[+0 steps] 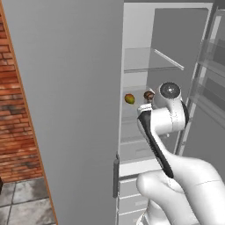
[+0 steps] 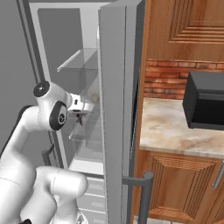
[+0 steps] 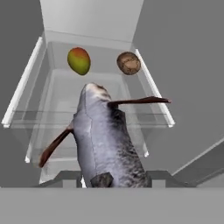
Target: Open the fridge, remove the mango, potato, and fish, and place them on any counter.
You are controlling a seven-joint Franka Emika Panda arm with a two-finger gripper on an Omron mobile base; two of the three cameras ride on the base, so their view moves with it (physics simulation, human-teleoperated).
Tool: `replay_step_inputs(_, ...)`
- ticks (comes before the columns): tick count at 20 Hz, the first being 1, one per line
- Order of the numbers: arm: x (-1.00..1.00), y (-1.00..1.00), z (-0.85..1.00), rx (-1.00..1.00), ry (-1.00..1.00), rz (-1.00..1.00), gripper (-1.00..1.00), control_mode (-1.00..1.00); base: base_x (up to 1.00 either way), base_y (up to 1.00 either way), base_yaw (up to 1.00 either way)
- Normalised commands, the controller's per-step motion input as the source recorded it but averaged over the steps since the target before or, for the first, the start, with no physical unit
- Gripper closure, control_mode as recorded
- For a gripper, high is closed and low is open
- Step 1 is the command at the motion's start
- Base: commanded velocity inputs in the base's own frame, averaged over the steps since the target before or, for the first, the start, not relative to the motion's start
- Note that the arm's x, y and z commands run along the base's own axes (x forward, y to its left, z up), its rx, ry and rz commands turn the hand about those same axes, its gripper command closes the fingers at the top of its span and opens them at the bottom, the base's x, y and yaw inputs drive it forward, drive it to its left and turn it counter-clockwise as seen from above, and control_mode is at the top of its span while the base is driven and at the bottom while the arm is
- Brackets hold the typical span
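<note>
The fridge [image 1: 66, 110] stands with its right door swung open on a white shelved interior. In the hand view the dark grey fish [image 3: 105, 135] fills the space between my fingers, head pointing away and thin fins spread to both sides. My gripper [image 3: 114, 179] is shut on its tail end, above a glass shelf. At the back of that shelf lie the red-orange and green mango [image 3: 79, 61] on the left and the brown potato [image 3: 128, 63] on the right. From the left base camera the mango [image 1: 129, 99] and potato [image 1: 148, 95] sit just beyond my wrist. My gripper [image 2: 80, 114] reaches into the fridge.
The open fridge door [image 2: 116, 109] stands edge-on close to the right of my arm, its bar handle [image 2: 144, 192] low down. Past it a wall counter [image 2: 170, 131] of marbled stone carries a black microwave [image 2: 205, 103]. Glass shelves lie above and below my hand. A brick wall [image 1: 15, 110] is at the left.
</note>
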Motion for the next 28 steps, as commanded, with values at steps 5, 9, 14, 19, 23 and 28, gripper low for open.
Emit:
replay_step_inputs(5, -0.97, 0.46, 0.48, 0.05, 0.22, 0.00, 1.00, -1.00, 0.00, 0.00, 0.00)
replay_step_inputs(9, -1.00, 0.34, 0.02, 0.03, 0.05, 0.00, 1.00, -1.00, 0.00, 0.00, 0.00)
replay_step_inputs(14, -0.68, 0.12, 0.00, 0.00, 0.01, -0.03, 1.00, -1.00, 0.00, 0.00, 0.00)
replay_step_inputs(19, 0.00, 0.00, 0.00, 0.00, 0.00, 0.00, 1.00, 1.00, -0.92, 0.16, -0.26)
replay_step_inputs(23, 0.00, 0.00, 0.00, 0.00, 0.00, 0.00, 1.00, 1.00, -1.00, 0.26, -0.72)
replay_step_inputs(28, 0.00, 0.00, 0.00, 0.00, 0.00, 0.00, 1.00, 1.00, -0.94, 0.30, -0.82)
